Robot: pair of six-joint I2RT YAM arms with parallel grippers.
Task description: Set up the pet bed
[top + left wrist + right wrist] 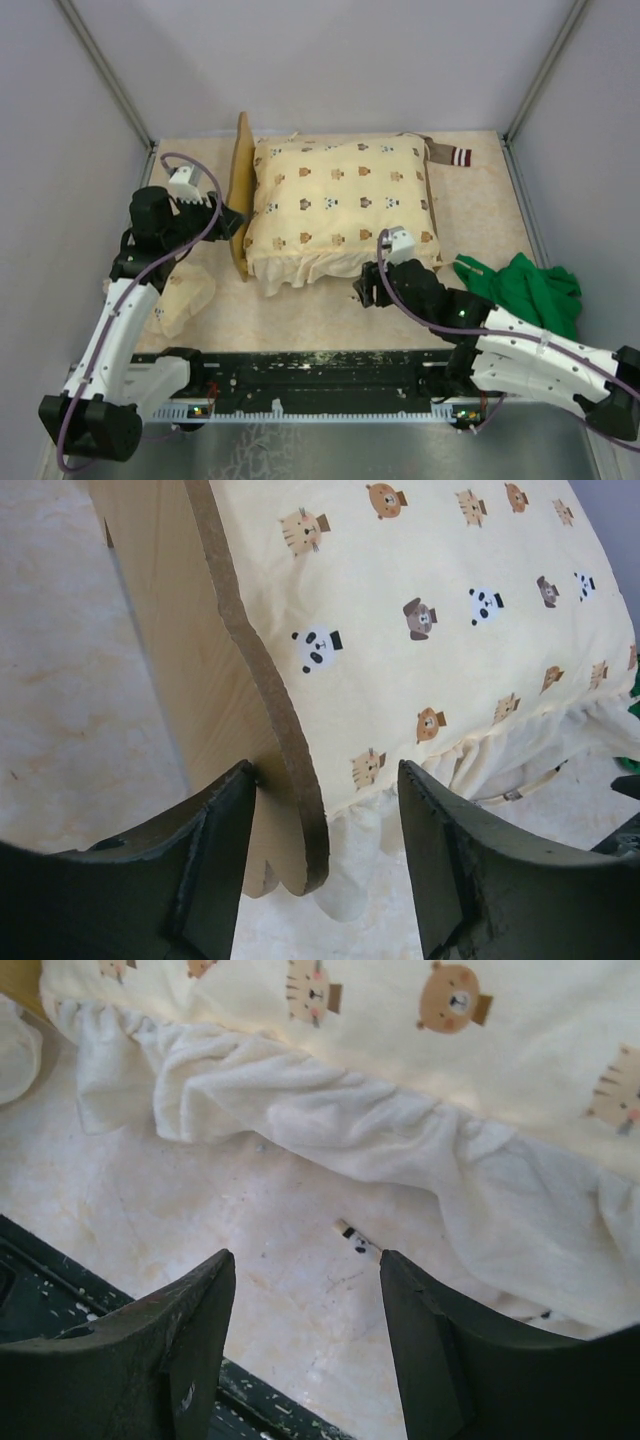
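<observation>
The pet bed (241,180) stands mid-table with its wavy wooden headboard (200,680) on the left. A cream animal-print quilt (340,200) covers the rest of the frame. My left gripper (232,222) is open and straddles the headboard's near lower corner. In the left wrist view its left finger (215,840) rests against the headboard's outer face, and its right finger (440,860) stands clear of the quilt (450,660). My right gripper (365,290) hovers open over the bare table by the quilt's white frill (330,1120), with nothing between its fingers (200,1330).
A cream pillow (180,295) lies at the near left beside my left arm. A green cloth (530,290) is bunched at the right. A brown striped cloth (450,155) pokes out behind the bed. A small tag (358,1240) lies on the table. Grey walls enclose three sides.
</observation>
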